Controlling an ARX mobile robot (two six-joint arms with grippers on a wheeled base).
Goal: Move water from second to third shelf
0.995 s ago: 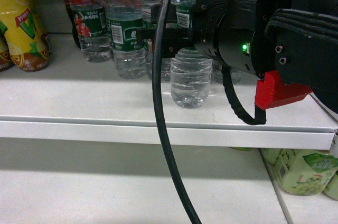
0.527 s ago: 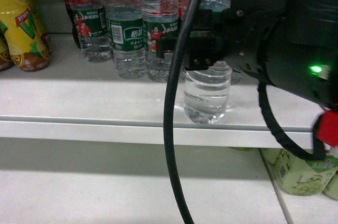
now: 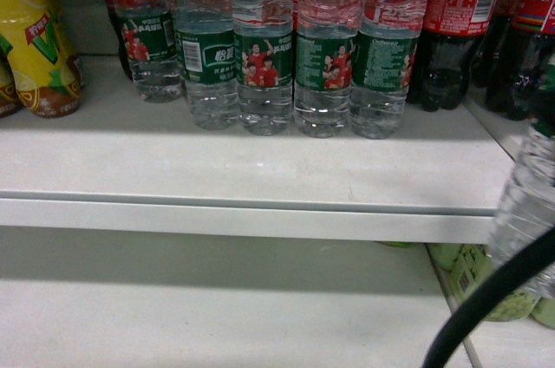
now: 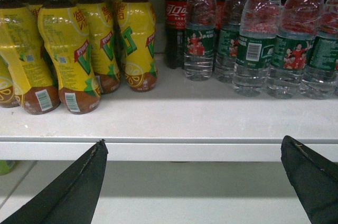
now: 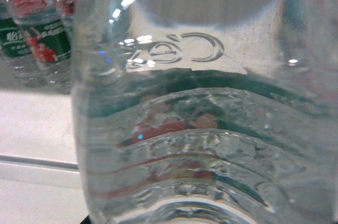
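The water (image 5: 200, 129), a clear ribbed bottle with a dark green label band, fills the right wrist view from very close. In the head view the water (image 3: 525, 203) hangs blurred at the right edge, in front of and beyond the white shelf (image 3: 260, 168), with a black cable curving below it. My right gripper is shut on it, its fingers hidden behind the bottle. In the left wrist view my left gripper (image 4: 194, 145) is open and empty, level with the shelf's front lip (image 4: 174, 150), its fingertips (image 4: 100, 147) far apart.
A row of water bottles with red figures (image 3: 264, 55) stands at the back of the shelf. Yellow drink bottles (image 3: 39, 47) are at the left and cola bottles (image 3: 460, 29) at the right. Green drink bottles (image 3: 473, 268) sit on the lower shelf (image 3: 217, 299).
The right arm has carried the water off the shelf's front, to the right and nearly out of the head view. The row of bottles behind it now shows.
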